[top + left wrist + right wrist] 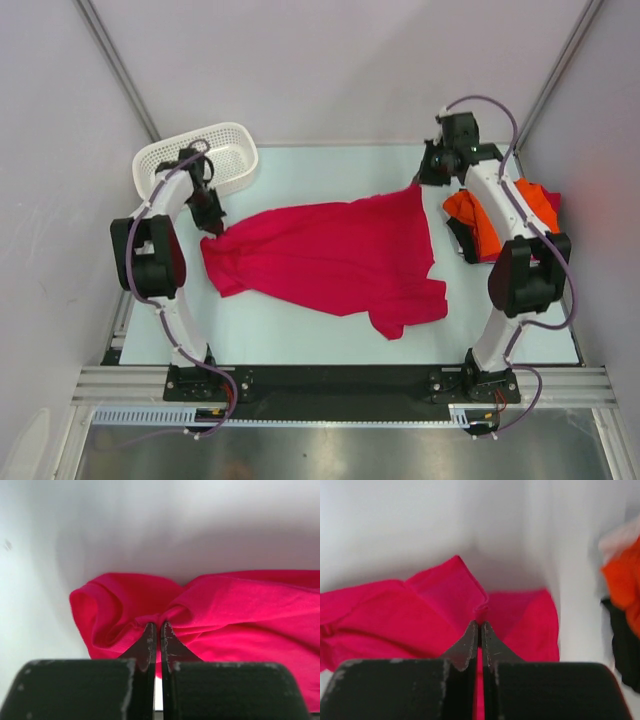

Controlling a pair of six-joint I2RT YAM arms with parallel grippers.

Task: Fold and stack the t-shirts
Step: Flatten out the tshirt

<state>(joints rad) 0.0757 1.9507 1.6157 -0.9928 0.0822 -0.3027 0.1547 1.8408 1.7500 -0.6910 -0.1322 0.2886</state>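
A crimson t-shirt [330, 255] lies spread and rumpled across the middle of the table. My left gripper [212, 225] is shut on its left edge, where the cloth [235, 610] bunches into folds at the fingertips [150, 632]. My right gripper [420, 183] is shut on the shirt's far right corner, which rises in a peak; the pinched crimson edge [445, 610] puckers at the fingertips [486, 630]. An orange t-shirt [500, 215] sits crumpled at the right edge, partly under the right arm, with a bit of crimson cloth [548, 197] beside it.
A white mesh basket [200, 160] stands at the back left, just behind the left arm. Grey enclosure walls close in the table on the left, back and right. The orange shirt [625, 585] shows blurred at the right of the right wrist view.
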